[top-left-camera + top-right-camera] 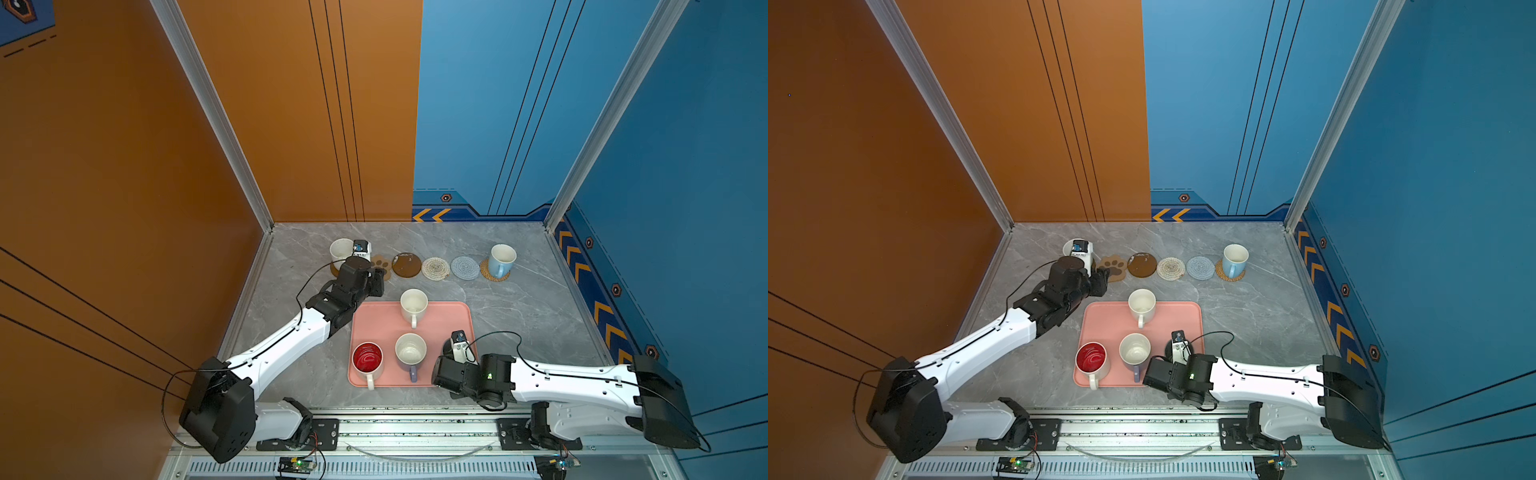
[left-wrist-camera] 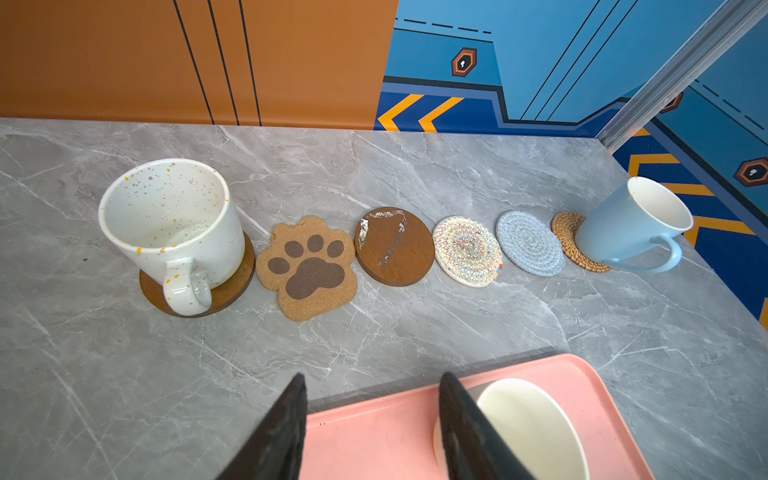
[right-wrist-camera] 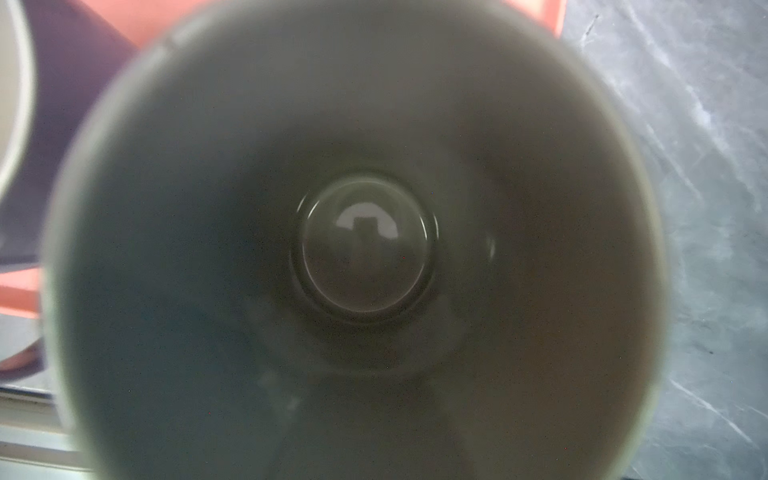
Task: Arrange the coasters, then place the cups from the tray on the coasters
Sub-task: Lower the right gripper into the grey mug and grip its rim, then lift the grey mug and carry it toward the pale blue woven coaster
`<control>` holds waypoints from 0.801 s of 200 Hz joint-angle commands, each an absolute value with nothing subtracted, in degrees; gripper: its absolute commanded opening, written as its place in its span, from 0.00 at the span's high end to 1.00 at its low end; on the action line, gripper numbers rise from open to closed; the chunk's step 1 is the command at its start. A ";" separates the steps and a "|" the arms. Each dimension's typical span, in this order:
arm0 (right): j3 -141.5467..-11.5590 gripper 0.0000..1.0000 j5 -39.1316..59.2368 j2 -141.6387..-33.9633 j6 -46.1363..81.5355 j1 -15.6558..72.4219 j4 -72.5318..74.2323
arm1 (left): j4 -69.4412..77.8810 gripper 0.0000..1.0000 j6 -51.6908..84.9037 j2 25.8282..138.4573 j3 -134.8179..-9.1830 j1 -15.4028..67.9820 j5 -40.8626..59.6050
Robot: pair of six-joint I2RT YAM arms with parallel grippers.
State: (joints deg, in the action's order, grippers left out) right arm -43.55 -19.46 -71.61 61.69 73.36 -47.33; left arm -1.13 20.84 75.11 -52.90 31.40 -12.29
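Observation:
Six coasters lie in a row at the back: a brown disc (image 2: 232,286), a paw print (image 2: 307,266), a second brown disc (image 2: 395,245), a cream woven round (image 2: 467,251), a blue-grey round (image 2: 530,243) and a rattan round (image 2: 569,241). A speckled white cup (image 2: 174,216) stands on the first disc. A light blue cup (image 2: 623,224) stands on the rattan. The pink tray (image 1: 374,324) holds a white cup (image 1: 413,305), a red-lined cup (image 1: 367,358), a lavender cup (image 1: 410,351) and a grey cup (image 3: 361,249). My left gripper (image 2: 372,415) hangs open over the tray's far left corner. My right gripper (image 1: 451,354) points down beside the grey cup, its jaws hidden.
The orange wall stands close on the left and the blue wall on the right and behind. Bare marble table (image 1: 519,316) lies between the tray and the coaster row and right of the tray. The arms' rail (image 1: 415,428) runs along the near edge.

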 commanded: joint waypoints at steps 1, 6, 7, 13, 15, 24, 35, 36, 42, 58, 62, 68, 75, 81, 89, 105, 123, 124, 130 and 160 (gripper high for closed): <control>-44.74 0.82 -19.95 -72.07 61.30 72.95 -47.59 | -0.57 0.48 21.36 75.31 -52.34 30.82 -11.04; -44.69 0.84 -19.97 -72.06 61.28 72.95 -47.59 | -0.61 0.48 21.36 75.32 -52.38 30.84 -11.07; -44.71 0.85 -19.96 -72.06 61.27 72.95 -47.61 | -0.61 0.48 21.36 75.28 -52.38 30.84 -11.03; -44.74 0.88 -20.05 -72.07 61.22 72.89 -47.64 | -0.56 0.48 21.36 75.30 -52.33 30.77 -10.94; -44.74 0.88 -20.09 -72.03 61.18 72.85 -47.68 | -0.58 0.48 21.36 75.32 -52.32 30.81 -10.98; -44.74 0.93 -19.98 -71.95 61.17 72.86 -47.68 | -0.61 0.48 21.36 75.36 -52.33 30.81 -10.97; -44.84 0.99 -19.97 -71.88 61.08 72.87 -47.71 | -0.59 0.48 21.31 75.38 -52.26 30.85 -10.96; -44.83 1.00 -20.01 -71.89 61.08 72.86 -47.72 | -0.56 0.48 21.33 75.35 -52.23 30.80 -10.97; -44.93 1.00 -20.14 -71.84 61.00 72.86 -47.81 | -0.61 0.48 21.35 75.35 -52.25 30.76 -10.96; -45.28 1.00 -20.64 -71.57 61.03 72.86 -48.83 | -0.59 0.48 21.36 75.26 -52.25 30.82 -10.94; -45.35 1.00 -20.80 -71.53 61.08 72.86 -49.09 | -0.60 0.48 21.40 75.31 -52.25 30.82 -10.93; -45.52 1.00 -21.27 -71.36 61.25 72.93 -49.63 | -0.58 0.48 21.43 75.31 -52.22 30.80 -10.96; -45.69 1.00 -21.92 -71.23 61.43 73.08 -50.18 | -0.54 0.48 21.38 75.30 -52.16 30.78 -10.94; -45.90 1.00 -22.42 -70.90 61.52 73.26 -50.44 | -0.57 0.48 21.38 75.32 -52.21 30.79 -10.94; -46.02 1.00 -23.05 -70.56 61.48 73.47 -50.75 | -0.61 0.48 21.40 75.30 -52.12 30.80 -10.92; -46.23 1.00 -23.72 -69.55 61.29 73.73 -50.89 | -0.59 0.48 21.40 75.29 -52.12 30.75 -10.91; -46.55 1.00 -24.45 -68.28 61.07 73.78 -51.52 | -0.59 0.48 21.44 75.15 -52.17 30.76 -10.93; -46.56 1.00 -24.49 -68.20 61.08 73.76 -51.56 | -0.60 0.48 21.45 75.19 -52.14 30.72 -10.96; -46.73 1.00 -24.82 -67.72 61.08 73.82 -51.88 | -0.61 0.48 21.40 75.23 -52.11 30.76 -11.04; -47.42 1.00 -26.68 -65.20 60.29 73.70 -52.38 | -0.63 0.48 21.43 75.06 -52.06 30.67 -11.09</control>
